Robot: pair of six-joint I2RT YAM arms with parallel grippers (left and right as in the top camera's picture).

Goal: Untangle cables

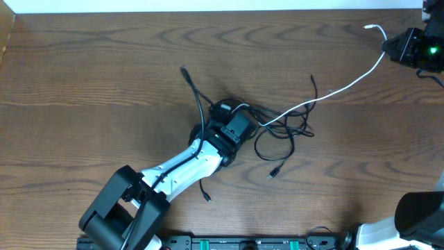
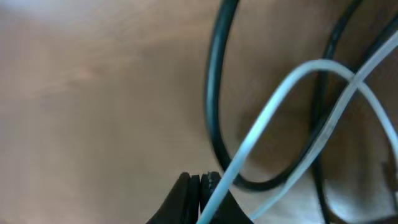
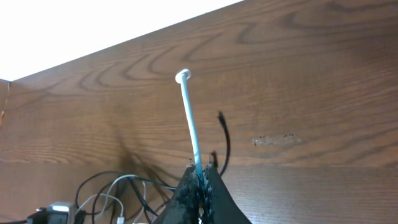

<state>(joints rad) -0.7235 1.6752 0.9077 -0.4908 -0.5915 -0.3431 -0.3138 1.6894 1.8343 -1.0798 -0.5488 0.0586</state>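
The cables lie as a tangle of thin black cords (image 1: 277, 139) at the table's middle, with one white cable (image 1: 347, 85) running out of it to the far right. My right gripper (image 1: 392, 47) is shut on the white cable (image 3: 189, 118) near its plug end (image 3: 182, 76) and holds it raised. Its jaws show in the right wrist view (image 3: 200, 171). My left gripper (image 1: 234, 126) moves low over the tangle. Its jaws (image 2: 202, 183) are pressed together, and the white cable (image 2: 273, 106) runs across their tips beside a black loop (image 2: 214, 93). Whether they pinch a cord is hidden.
Loose black cord ends reach out from the tangle at the back right (image 1: 312, 78), the front (image 1: 274, 173) and the front left (image 1: 207, 198). A black rail (image 1: 263, 243) runs along the front edge. The right arm's base (image 1: 420, 215) stands at the front right.
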